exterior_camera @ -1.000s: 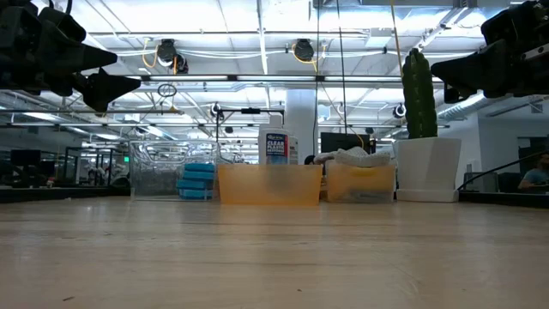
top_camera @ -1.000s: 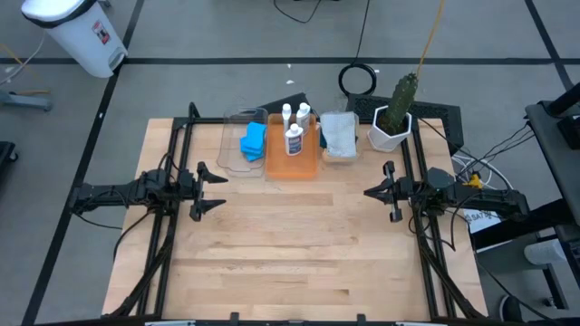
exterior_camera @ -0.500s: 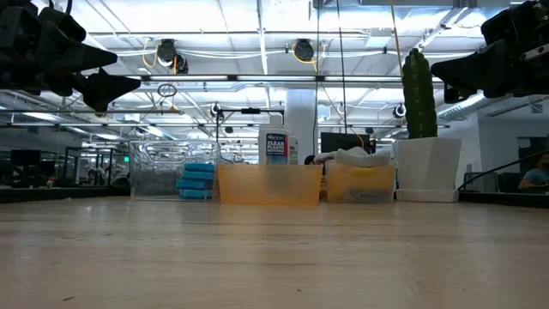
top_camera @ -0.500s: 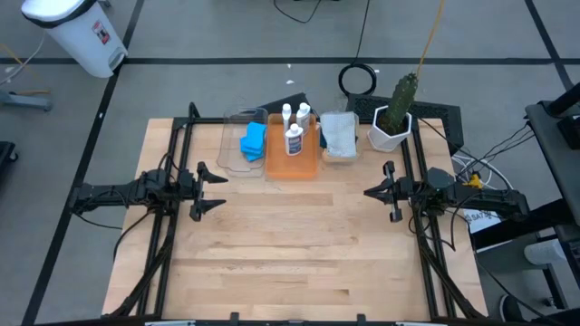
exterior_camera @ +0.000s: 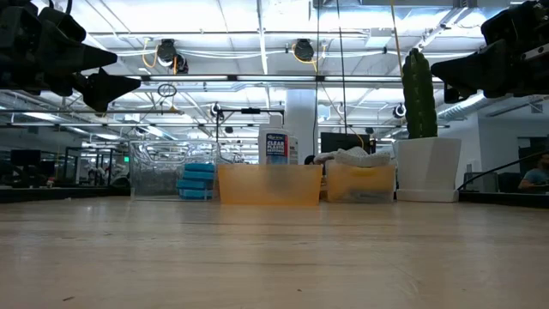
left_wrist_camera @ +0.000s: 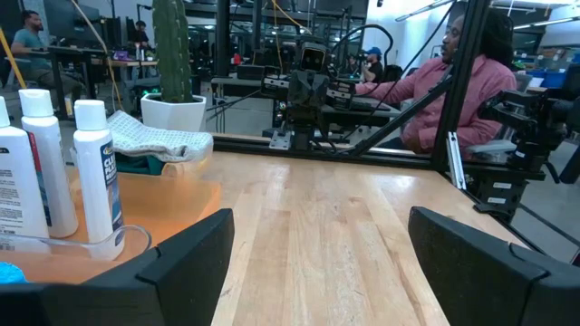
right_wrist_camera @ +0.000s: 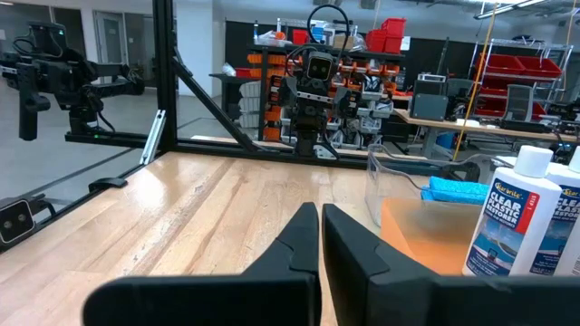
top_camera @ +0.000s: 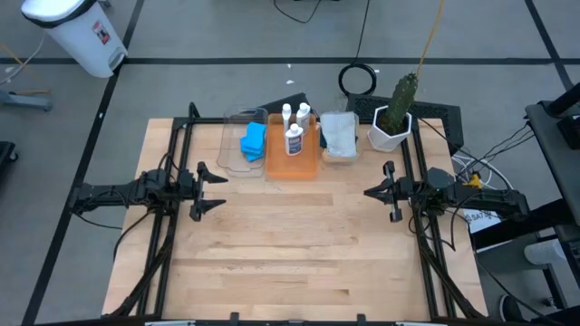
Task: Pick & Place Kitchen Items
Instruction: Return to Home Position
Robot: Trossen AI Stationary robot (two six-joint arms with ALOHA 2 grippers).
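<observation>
Wooden surface (top_camera: 299, 244) runs open between the two arms, and no kitchen item lies loose on the boards, as far as the high view shows. Everything is gathered in a row at the back edge, beyond both hands and between them.

Nearest the left hand (top_camera: 217, 190) is the clear bin (top_camera: 227, 145). Beside it stands the orange bin (top_camera: 294, 166), then a second orange bin (top_camera: 340, 158), and nearest the right hand (top_camera: 370, 191) the cactus pot (top_camera: 390, 136), which is no part of the job.

The left hand hangs above the surface at its own side, fingers (left_wrist_camera: 181, 263) spread wide with nothing between them. The right hand mirrors it on the far side, fingers (right_wrist_camera: 299, 244) pressed together on nothing.

A pale cloth (top_camera: 337, 131) sits heaped in the second orange bin; whether others lie under it I cannot tell. The white bottles (top_camera: 294, 136) stand upright in the orange bin. The blue sponges (top_camera: 253, 140) are stacked in the clear bin, on the side away from the left hand.

My judgement is that the sorting is finished: each kind of item has its own bin, both hands are free, and the arms look parked, so nothing seems left but to rest.
</observation>
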